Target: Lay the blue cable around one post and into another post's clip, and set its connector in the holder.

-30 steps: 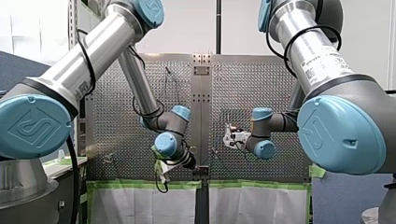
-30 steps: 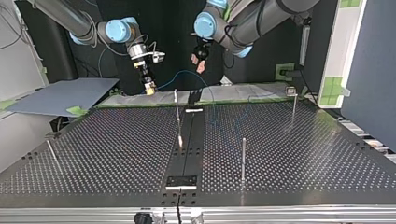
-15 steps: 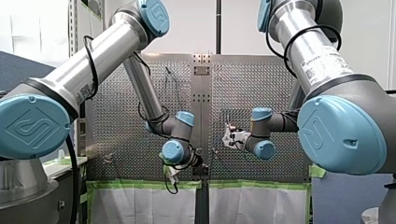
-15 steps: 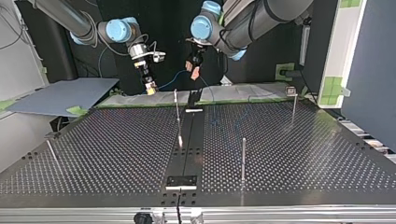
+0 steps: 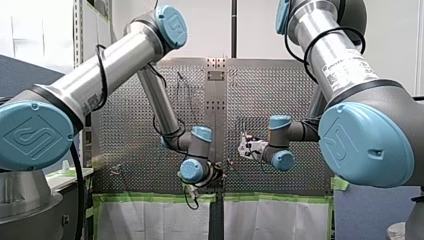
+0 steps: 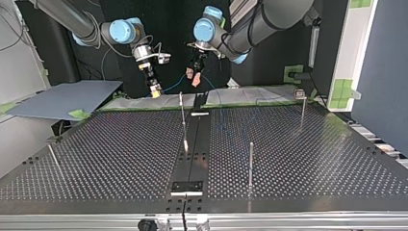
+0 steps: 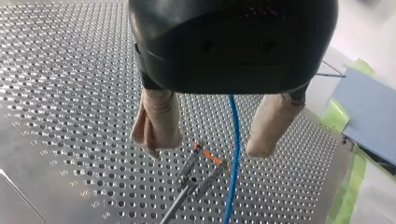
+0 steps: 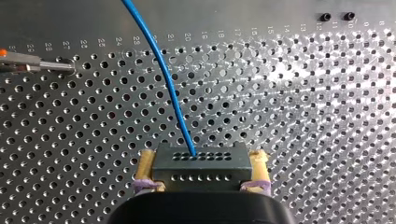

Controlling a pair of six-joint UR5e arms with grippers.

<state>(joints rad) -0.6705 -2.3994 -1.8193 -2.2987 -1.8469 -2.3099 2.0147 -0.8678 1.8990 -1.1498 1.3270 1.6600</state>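
Routing step, probably: my right claw (image 8: 203, 163) grips the connector (image 8: 201, 175); my left claw (image 7: 210, 142) gapes wide astride the blue cable (image 7: 235, 140) above a post (image 7: 187, 179). Next: pinch, loop it.

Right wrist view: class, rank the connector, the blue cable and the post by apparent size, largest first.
1. The connector, though it is nearest the camera.
2-3. The blue cable and the post: unsure; the cable runs longer but thinner.

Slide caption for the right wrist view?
Right gripper clamps the black connector, blue cable arcing away over the perforated table.
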